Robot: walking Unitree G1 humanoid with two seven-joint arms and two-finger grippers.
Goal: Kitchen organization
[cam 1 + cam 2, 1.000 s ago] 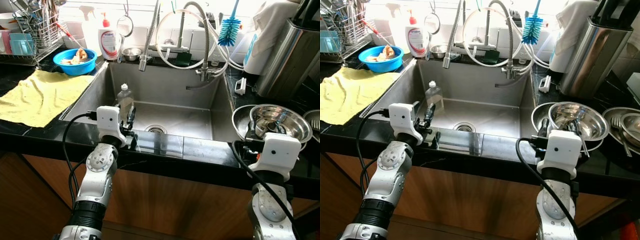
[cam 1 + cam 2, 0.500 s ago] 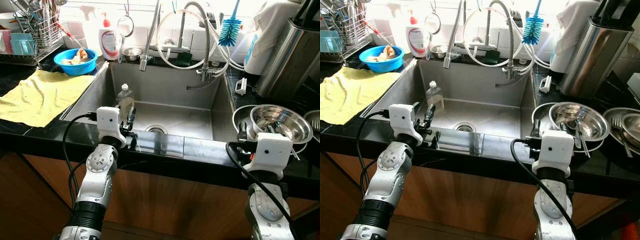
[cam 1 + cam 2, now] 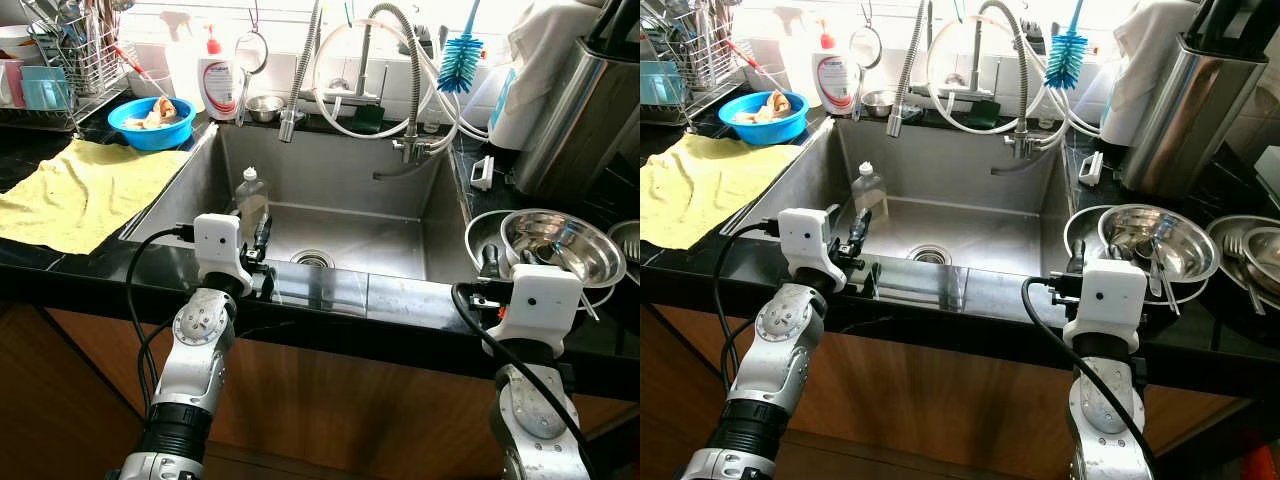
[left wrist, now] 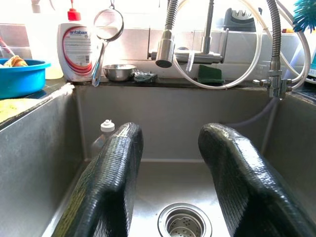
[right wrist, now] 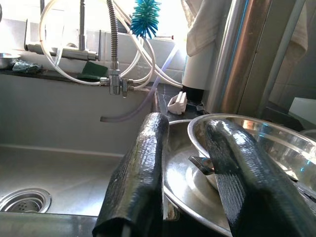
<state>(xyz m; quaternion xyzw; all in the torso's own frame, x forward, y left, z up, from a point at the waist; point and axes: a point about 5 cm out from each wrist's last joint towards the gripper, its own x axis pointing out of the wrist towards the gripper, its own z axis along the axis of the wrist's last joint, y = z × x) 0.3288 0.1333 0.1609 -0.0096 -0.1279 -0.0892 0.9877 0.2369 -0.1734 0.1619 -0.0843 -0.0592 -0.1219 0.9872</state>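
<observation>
My right jaws (image 5: pixel 185 173) hover apart at the rim of the stacked shiny steel bowls (image 3: pixel 560 245) on the black counter (image 3: pixel 90 265), my left jaws (image 4: pixel 170 173) apart over the steel sink (image 3: pixel 340 235), so I judge the next move is clamping that rim.

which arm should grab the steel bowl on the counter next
Right. The right gripper is open and already at the rim of the steel bowl, right of the sink. The left gripper points into the sink.
</observation>
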